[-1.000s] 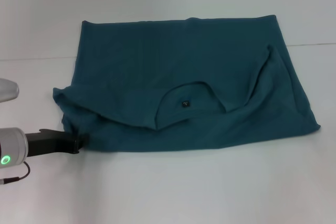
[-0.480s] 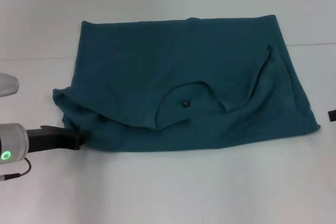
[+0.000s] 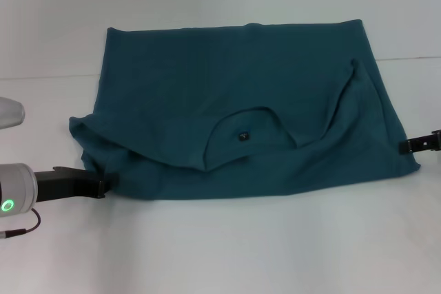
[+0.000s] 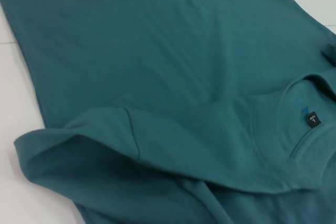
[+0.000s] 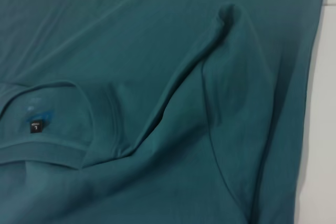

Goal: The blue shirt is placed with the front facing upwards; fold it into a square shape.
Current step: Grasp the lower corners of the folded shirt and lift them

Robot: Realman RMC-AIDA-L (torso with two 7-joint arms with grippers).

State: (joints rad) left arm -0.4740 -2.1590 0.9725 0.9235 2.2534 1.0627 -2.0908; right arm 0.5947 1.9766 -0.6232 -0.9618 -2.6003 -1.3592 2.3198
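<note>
The blue shirt (image 3: pixel 241 111) is spread on the white table (image 3: pixel 227 246), already doubled over once, so that a wide band is formed whose long axis runs from the robot's left to its right. The neck opening, with its small dark label (image 3: pixel 242 136), is turned up and lies near the front edge, a little right of the middle; an "L" can be seen on the label.

The left pincer (image 3: pixel 102 187) is held low at the front left corner of the band, its tip at the bunched sleeve fold (image 3: pixel 93 135) there. The cloth therefore lies to the right of it and beyond it. Whether its fingers are apart or clamped on fabric cannot be told, since the tips are masked by the cloth (the left wrist view shows only shirt).

The right pincer (image 3: pixel 408 146) is seen at the picture's right edge, just beside the front right corner of the shirt, perhaps touching the hem. Its fingers cannot be judged either.

Each end of the band thus has its own arm close by, the left end nearer the left arm and the right end nearer the right. The next step is judged to be a lift of the front edge by both its corners, one in each pincer, so that a square is approached
</note>
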